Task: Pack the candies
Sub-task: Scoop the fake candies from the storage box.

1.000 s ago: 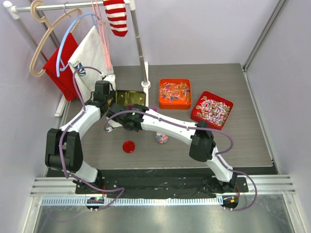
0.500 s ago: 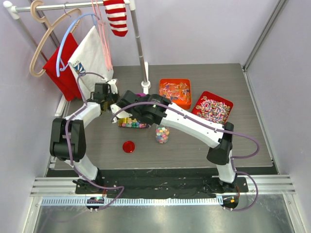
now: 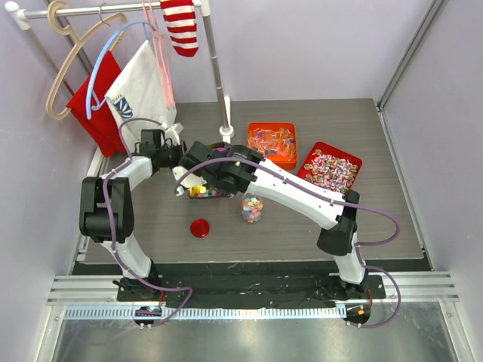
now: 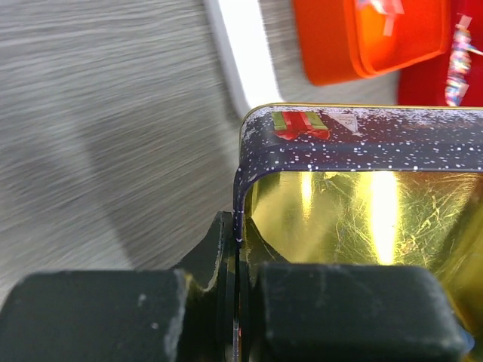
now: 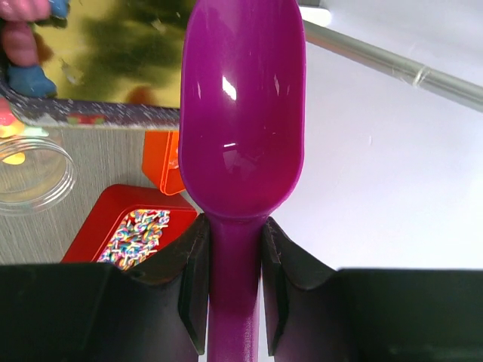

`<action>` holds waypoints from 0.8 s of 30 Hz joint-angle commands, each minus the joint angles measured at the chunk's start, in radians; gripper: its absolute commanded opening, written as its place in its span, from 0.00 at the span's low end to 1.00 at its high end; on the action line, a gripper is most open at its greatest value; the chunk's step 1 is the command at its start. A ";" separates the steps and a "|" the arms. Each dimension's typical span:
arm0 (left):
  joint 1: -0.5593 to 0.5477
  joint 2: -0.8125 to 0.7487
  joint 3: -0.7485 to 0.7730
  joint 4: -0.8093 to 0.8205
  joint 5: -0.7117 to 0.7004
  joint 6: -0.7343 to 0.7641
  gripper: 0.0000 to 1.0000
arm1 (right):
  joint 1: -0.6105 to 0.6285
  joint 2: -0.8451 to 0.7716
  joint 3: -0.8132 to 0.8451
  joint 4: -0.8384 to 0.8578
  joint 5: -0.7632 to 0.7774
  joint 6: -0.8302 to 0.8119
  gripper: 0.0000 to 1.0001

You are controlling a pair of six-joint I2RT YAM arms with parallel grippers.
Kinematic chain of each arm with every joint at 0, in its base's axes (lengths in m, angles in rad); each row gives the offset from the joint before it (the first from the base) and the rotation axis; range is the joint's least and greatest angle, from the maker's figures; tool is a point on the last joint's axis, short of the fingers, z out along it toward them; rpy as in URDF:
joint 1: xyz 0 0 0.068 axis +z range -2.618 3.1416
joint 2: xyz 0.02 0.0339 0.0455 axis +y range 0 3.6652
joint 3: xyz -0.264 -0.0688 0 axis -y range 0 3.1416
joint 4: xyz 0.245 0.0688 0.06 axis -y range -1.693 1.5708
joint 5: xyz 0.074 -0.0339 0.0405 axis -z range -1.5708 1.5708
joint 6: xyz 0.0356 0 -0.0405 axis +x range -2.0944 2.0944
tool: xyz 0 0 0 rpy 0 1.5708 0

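Observation:
The candies (image 3: 205, 192) are tiny pastel pebbles heaped at the near end of a dark speckled tin (image 4: 377, 139) with a gold inside. A few candies (image 5: 29, 47) show at the edge of the right wrist view. My left gripper (image 4: 237, 260) is shut on the tin's side wall at its back left corner. Over the tin, my right gripper (image 5: 235, 260) is shut on the handle of a purple scoop (image 5: 243, 113), whose bowl is empty. A small clear jar (image 3: 253, 209) holding some candies stands right of the tin.
A red lid (image 3: 199, 228) lies in front of the tin. An orange tin (image 3: 272, 145) and a red tin (image 3: 329, 170) of wrapped sweets sit at the back right. The clothes rack's white foot (image 3: 226, 132) and pole stand just behind the grippers.
My right arm has risen with the scoop. The left gripper has shifted down and toward the front with the tin.

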 commanded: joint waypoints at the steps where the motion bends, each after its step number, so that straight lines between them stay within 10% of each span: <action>1: 0.010 0.038 0.065 0.038 0.228 -0.064 0.00 | 0.015 0.016 0.060 -0.010 0.023 -0.041 0.01; 8: 0.021 0.130 0.140 -0.066 0.297 -0.061 0.00 | 0.021 0.019 0.081 0.022 0.031 -0.045 0.01; 24: 0.015 -0.079 0.061 -0.058 -0.377 0.005 0.00 | 0.024 0.120 0.028 -0.048 0.152 -0.127 0.01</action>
